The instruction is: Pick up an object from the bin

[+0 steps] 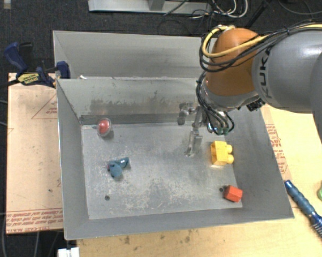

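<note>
Fingers (193,141) stand apart with nothing between them, one tip low over the bare floor right of the bin's middle; they belong to the arm's gripper (187,136). Just beside them, toward the arm's side, lies a yellow toy block (221,153), untouched. An orange-red block (233,194) sits nearer the front wall. Well apart across the grey bin (70,159) lie a blue figure (118,167) and a small red ball (104,126)

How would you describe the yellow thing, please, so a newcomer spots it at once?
Look in the grey bin, at its right side. Just right of the gripper lies a blocky brick. It alone is yellow; the orange block nearer the front is smaller.
</note>
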You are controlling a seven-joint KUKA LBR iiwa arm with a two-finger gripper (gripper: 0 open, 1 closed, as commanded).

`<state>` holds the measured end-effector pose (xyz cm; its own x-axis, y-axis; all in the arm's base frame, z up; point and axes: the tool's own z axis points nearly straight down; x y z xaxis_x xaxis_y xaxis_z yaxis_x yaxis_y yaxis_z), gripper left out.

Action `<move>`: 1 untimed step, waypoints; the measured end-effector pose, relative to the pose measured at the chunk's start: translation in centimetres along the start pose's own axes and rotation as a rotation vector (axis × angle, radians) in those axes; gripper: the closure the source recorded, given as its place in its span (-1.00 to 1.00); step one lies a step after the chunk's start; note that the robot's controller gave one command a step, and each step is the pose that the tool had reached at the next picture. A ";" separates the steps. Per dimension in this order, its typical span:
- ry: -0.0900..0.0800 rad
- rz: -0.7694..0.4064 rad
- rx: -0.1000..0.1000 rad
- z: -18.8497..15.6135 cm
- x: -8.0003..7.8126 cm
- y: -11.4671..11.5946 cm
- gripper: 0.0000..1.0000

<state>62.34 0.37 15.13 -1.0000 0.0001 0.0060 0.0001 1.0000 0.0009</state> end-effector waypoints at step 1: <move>0.000 -0.136 0.002 6.1 4.0 -5.7 -1.00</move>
<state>58.26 -5.28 9.09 -0.9908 -0.1352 0.0060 -0.1352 0.9908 0.0002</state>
